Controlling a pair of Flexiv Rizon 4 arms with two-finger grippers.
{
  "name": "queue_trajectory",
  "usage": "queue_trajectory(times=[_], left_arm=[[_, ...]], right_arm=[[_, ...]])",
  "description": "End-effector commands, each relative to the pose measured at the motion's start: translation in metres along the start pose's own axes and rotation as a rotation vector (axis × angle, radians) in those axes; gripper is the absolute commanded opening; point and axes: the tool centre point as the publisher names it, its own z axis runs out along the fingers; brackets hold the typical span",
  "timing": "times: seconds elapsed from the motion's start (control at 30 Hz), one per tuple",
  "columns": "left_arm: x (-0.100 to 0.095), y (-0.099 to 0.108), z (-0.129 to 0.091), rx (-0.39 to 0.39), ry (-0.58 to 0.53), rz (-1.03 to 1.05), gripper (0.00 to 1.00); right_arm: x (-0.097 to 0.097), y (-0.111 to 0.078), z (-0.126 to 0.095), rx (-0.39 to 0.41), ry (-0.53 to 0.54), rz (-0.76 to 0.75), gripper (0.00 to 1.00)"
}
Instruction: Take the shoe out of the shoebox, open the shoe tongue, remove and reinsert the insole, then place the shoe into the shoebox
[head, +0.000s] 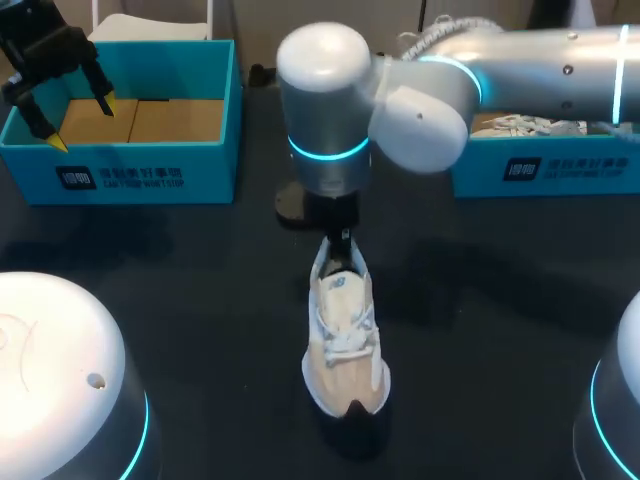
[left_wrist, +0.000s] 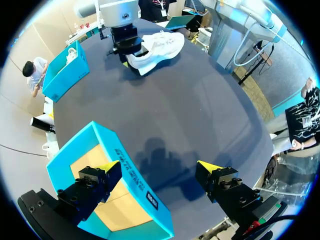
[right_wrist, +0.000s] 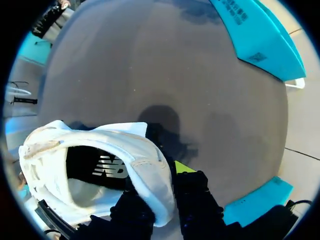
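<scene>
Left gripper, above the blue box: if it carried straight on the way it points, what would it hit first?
Probably the shoebox: its side wall lies between the open fingers of the left gripper, one finger heading inside, the other toward the table. Depth is unclear.

White lace-up shoe (head: 345, 340) upright mid-table, heel perhaps lifted; open teal shoebox (head: 130, 175) far left

A dark, matte table (head: 200, 300) lies under everything in view. At about two o'clock from its middle, against the far right edge, stands a second turquoise box (head: 545, 172), open-topped, with print on its front wall. Inside it lies a pale laced shoe (head: 525, 126), with its tangle of laces showing just above the rim.
</scene>
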Motion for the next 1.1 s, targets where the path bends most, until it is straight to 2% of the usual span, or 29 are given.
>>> queue_trajectory(times=[0.03, 0.17, 0.73, 0.8, 0.87, 0.97, 1.1], left_arm=[[0.000, 0.000, 0.000, -0.002, 0.002, 0.000, 1.00], [0.000, 0.000, 0.000, -0.002, 0.002, 0.000, 1.00], [0.000, 0.000, 0.000, -0.002, 0.002, 0.000, 1.00], [0.000, 0.000, 0.000, -0.002, 0.002, 0.000, 1.00], [0.000, 0.000, 0.000, -0.002, 0.002, 0.000, 1.00], [0.000, 0.000, 0.000, -0.002, 0.002, 0.000, 1.00], [0.000, 0.000, 0.000, -0.002, 0.002, 0.000, 1.00]], right_arm=[[-0.006, -0.016, -0.064, 0.048, -0.036, 0.005, 0.00], [-0.023, -0.035, -0.125, 0.040, -0.080, 0.010, 0.00], [-0.023, -0.035, -0.125, 0.040, -0.080, 0.010, 0.00], [-0.024, -0.034, -0.123, 0.016, -0.089, 0.037, 0.00], [-0.036, -0.041, -0.129, 0.012, -0.116, 0.046, 0.00], [-0.060, -0.058, -0.144, 0.072, -0.116, 0.046, 0.00], [-0.090, -0.082, -0.165, 0.100, -0.154, 0.025, 0.00]])
